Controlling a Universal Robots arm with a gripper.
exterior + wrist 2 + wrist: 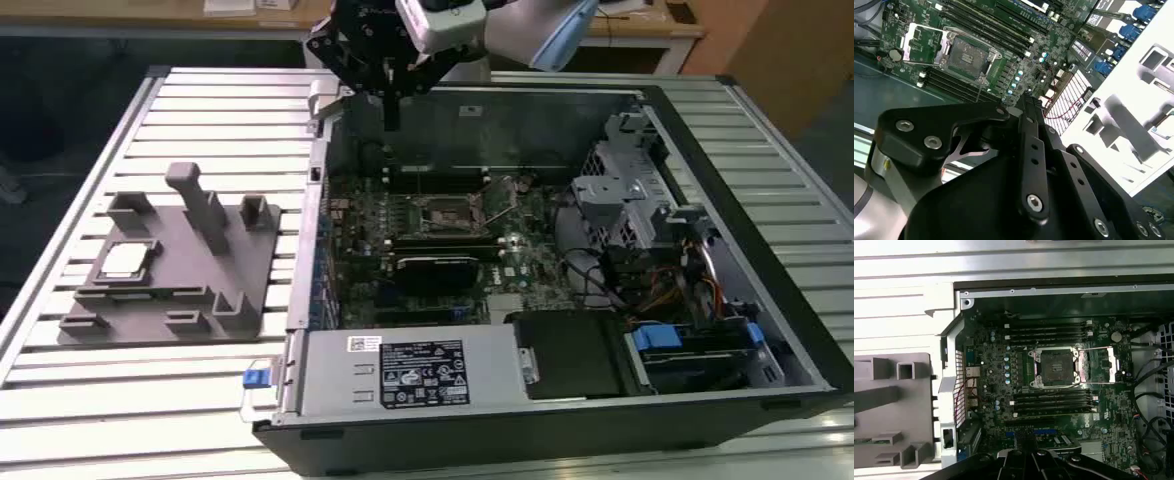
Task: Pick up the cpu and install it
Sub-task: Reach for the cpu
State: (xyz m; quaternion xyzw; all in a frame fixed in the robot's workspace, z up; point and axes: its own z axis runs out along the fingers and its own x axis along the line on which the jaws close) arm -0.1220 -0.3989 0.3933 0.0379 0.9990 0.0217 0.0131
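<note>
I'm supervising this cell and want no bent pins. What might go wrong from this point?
The cpu lies in the grey fixture close to upright posts; the pincer may clip them on descent. The case wall stands between fixture and open socket, so a low carry may strike it. The flipped-open retention frame beside the socket may snag the chip.

Black linkage tool (pixel 1027 98) with silver screws (pixel 1034 202), pale-blue arm cap (pixel 558 35).

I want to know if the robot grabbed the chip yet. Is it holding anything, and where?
Nothing is held. The gripper, shut and empty, hangs over the computer case's back edge; the cpu lies on the grey fixture.
</note>
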